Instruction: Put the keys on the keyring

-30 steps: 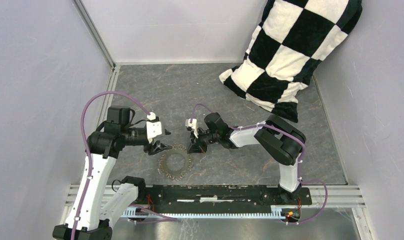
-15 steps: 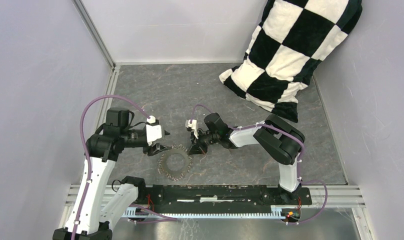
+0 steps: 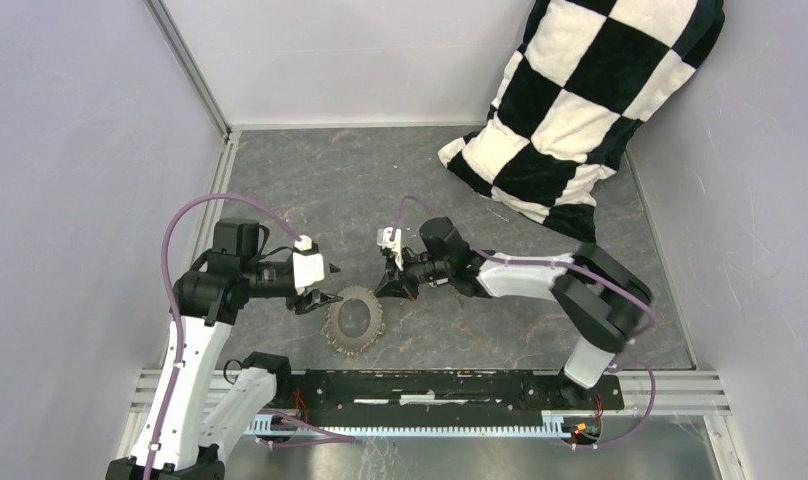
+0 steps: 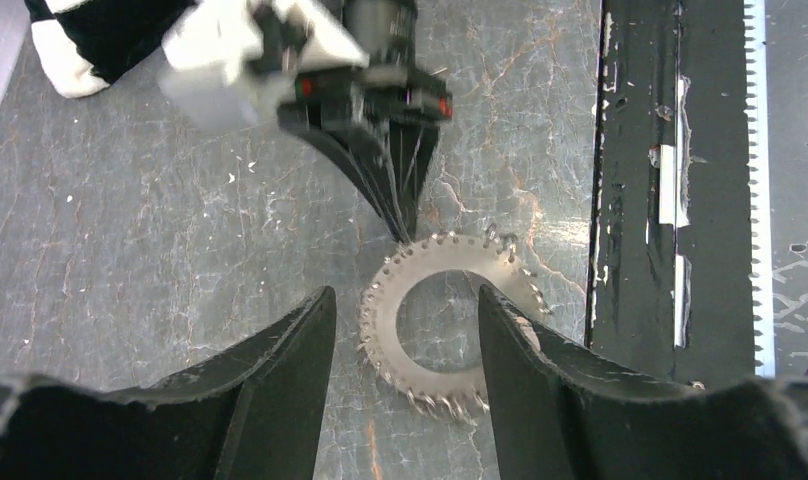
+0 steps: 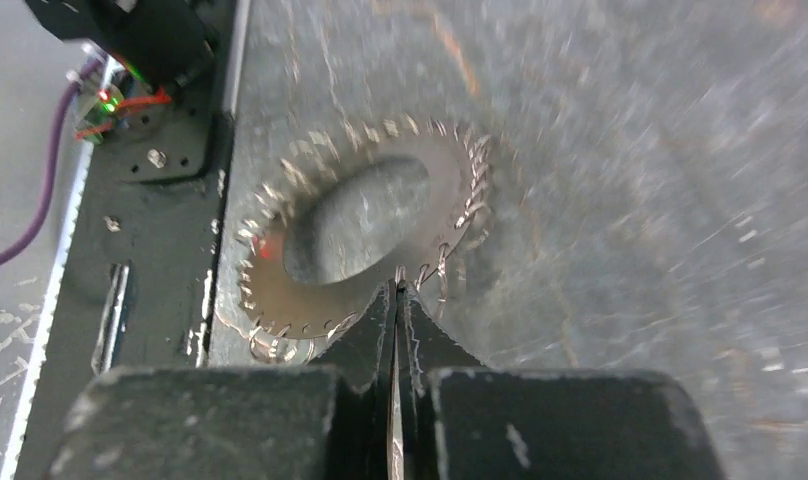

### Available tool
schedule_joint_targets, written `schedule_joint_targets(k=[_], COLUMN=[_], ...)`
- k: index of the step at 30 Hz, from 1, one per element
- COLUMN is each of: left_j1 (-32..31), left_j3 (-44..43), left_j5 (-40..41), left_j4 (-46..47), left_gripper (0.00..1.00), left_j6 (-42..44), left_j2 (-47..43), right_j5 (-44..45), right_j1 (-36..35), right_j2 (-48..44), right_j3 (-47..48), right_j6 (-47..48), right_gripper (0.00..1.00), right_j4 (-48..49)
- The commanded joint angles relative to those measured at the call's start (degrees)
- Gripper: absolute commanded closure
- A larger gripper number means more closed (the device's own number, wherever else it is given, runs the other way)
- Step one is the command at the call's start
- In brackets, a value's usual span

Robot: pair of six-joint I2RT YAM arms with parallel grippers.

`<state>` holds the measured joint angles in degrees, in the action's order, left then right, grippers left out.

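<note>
The keyring (image 3: 353, 320) is a flat toothed metal ring with a hollow centre, held tilted above the grey table between my two arms. My right gripper (image 3: 388, 291) is shut, its tips pinching the ring's upper right rim. In the right wrist view the shut fingers (image 5: 397, 285) meet right at the keyring's (image 5: 450, 190) edge. My left gripper (image 3: 332, 283) hovers open just left of the ring. In its wrist view the left gripper's (image 4: 405, 292) two fingers stand apart over the keyring (image 4: 385, 320), with the right gripper (image 4: 405, 228) at the far rim. The keys are out of view.
A black-and-white checkered pillow (image 3: 580, 110) leans in the back right corner. A black rail (image 3: 450, 385) runs along the near edge, close to the ring (image 4: 635, 200). Grey walls close in the left, back and right sides.
The right arm has swung its elbow rightward and its gripper has closed on the ring's rim. The ring has shifted slightly up and right. The left gripper has barely moved.
</note>
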<state>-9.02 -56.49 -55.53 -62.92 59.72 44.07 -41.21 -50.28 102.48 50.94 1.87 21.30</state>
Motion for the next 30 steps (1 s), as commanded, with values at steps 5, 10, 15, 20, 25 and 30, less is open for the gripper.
schedule_joint_targets(k=[5,10,15,20,25,30], left_j1=[0.0,-0.1,-0.1,-0.1,-0.1,-0.1], left_j3=[0.7,-0.3,-1.9,-2.6,-4.2,-6.1], left_j5=[-1.6,-4.0,-8.2,-10.3,-12.4,-13.9], left_j4=[-1.5,-3.7,-4.6,-4.6,-5.2,-8.2], left_gripper=[0.26,0.15,0.29,0.50,0.65,0.66], left_j6=[3.1,3.9,3.6,1.9,0.4,1.2], left_j2=[1.1,1.1,-0.6,-1.1,-1.2,-1.7], right_j5=[7.4,11.0,13.9,14.4,13.7,13.8], right_j1=[-5.2,-8.2,-11.1,-13.6,-15.2,-16.5], right_j2=[-21.3,-25.7,-28.9,-30.4,-31.7,-32.4], right_j3=[-2.2,1.6,2.7,2.9,0.7,-1.4], right_j6=[13.9,18.8,20.1,19.3,15.3,11.1], right_gripper=[1.00,1.00,1.00,1.00,1.00,1.00], right_j4=[0.5,-4.3,-3.6,-1.3,6.1,14.2])
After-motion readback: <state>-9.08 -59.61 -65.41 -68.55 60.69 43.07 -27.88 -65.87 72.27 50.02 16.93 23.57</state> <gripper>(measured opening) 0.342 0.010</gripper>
